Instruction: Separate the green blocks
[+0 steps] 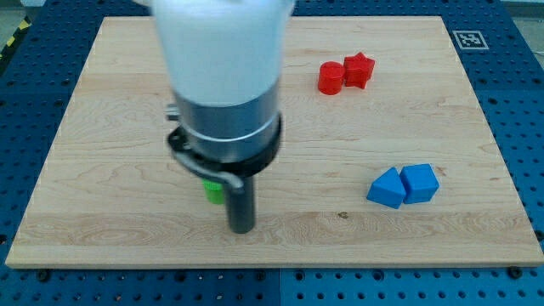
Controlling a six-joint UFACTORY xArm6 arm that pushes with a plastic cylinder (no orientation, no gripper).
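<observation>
A green block [212, 192] shows as a small patch at the view's lower middle-left; most of it is hidden behind the arm, so its shape cannot be made out. Any other green block is hidden. My tip [242, 228] rests on the board just right of and slightly below that green patch, close beside it. The arm's white and grey body [224, 76] covers the board above the tip.
A red cylinder [331, 78] touches a red star-shaped block [359, 70] at the view's upper right. Two blue blocks [388, 189] [420, 183] sit side by side at the right. The wooden board [119, 102] lies on a blue perforated table, with a marker tag [468, 39] at the top-right corner.
</observation>
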